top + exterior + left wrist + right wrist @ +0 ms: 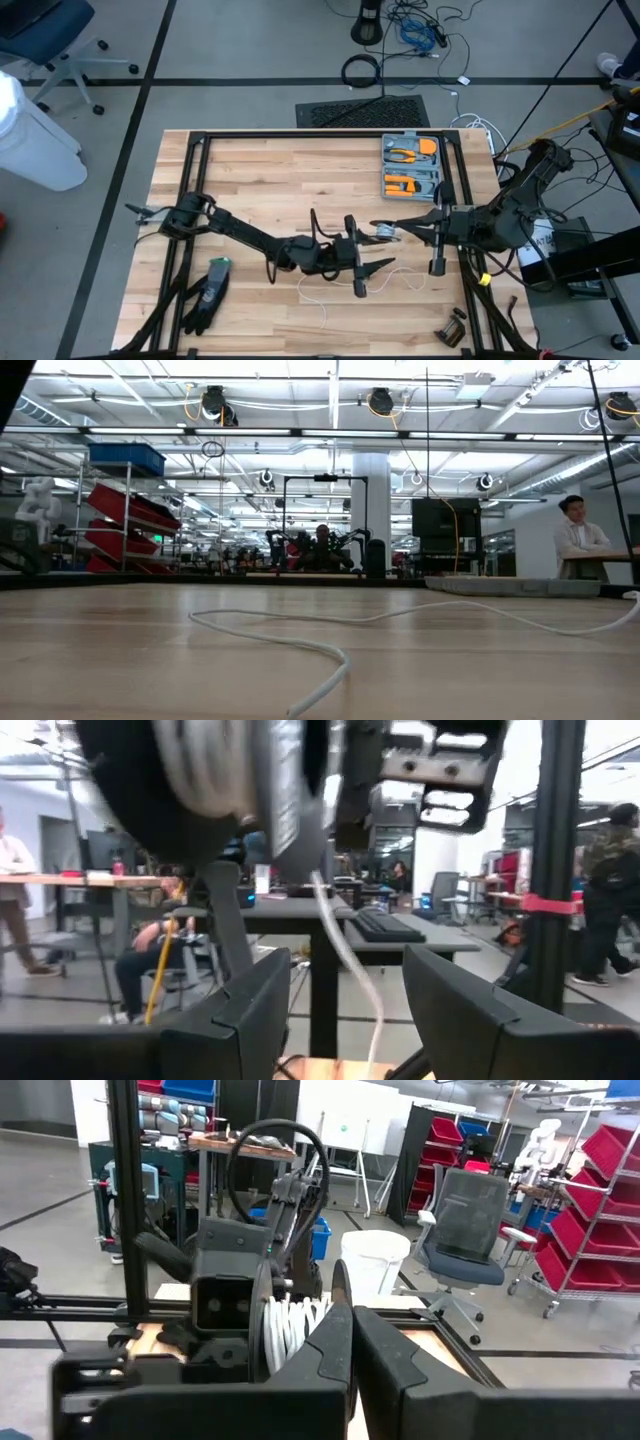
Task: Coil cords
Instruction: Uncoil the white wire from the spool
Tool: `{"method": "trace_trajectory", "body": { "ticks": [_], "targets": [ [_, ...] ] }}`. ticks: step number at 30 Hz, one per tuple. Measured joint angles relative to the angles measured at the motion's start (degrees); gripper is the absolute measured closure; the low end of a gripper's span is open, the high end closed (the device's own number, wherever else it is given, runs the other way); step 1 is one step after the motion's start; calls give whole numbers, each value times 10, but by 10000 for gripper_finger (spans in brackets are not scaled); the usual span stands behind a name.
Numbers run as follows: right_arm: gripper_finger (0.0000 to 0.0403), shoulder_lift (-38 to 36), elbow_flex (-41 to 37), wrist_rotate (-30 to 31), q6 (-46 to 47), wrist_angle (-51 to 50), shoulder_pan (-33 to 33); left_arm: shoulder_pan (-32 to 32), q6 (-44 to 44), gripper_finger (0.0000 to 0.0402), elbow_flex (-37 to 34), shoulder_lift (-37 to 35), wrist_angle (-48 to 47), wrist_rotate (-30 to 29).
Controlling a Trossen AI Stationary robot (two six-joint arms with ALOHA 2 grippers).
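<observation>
A white cord is partly wound into a small coil (386, 232) held above the table's middle. Its loose tail (322, 300) lies in slack curves on the wood, also seen in the low view as the tail (300, 645). My right gripper (378, 226) reaches in level from the right, shut, with the coil (295, 1330) at its fingers. My left gripper (385, 262) stands open just below and to the near side of the coil. In the left wrist view the coil (210, 760) looms above. A strand (350, 950) hangs down between the open fingers, and I see no touch. My right gripper carries the coil near its fingertips; the loops (300, 1320) show against the side of one shut finger (330, 1340). Whether they go round the fingers or are pinched, I cannot tell. The fingers lie level, coming from the table's right. The coil is lifted clear, its tail hanging slack to the table.
A grey tray (412, 165) with orange tools stands at the far right. A black glove (207, 295) lies near the front left, and a small dark object (452, 328) near the front right. A black frame (320, 133) rims the table. A person (575, 540) sits beyond it.
</observation>
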Motion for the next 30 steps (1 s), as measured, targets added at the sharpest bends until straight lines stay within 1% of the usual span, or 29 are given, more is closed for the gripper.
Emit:
{"method": "trace_trajectory", "body": {
  "ticks": [3, 6, 10, 13, 18, 30],
  "targets": [
    [403, 1, 0, 1, -1, 1, -8, 0, 0, 201, 5, 0, -13, 13],
    [403, 4, 0, 0, 0, 1, -13, 1, -1, 201, 5, 0, -18, 12],
    [403, 9, 0, -2, 0, 1, -15, 4, -5, 203, 5, 0, -28, 5],
    [403, 9, 0, -2, 0, 4, -15, 6, -5, 211, 5, 0, -28, -7],
    [403, 10, 0, -9, -4, 12, -15, 6, -5, 240, 5, 0, -27, -9],
    [403, 11, 0, -14, -10, 19, -18, 9, -5, 333, 5, 0, -24, -5]
  ]
}}
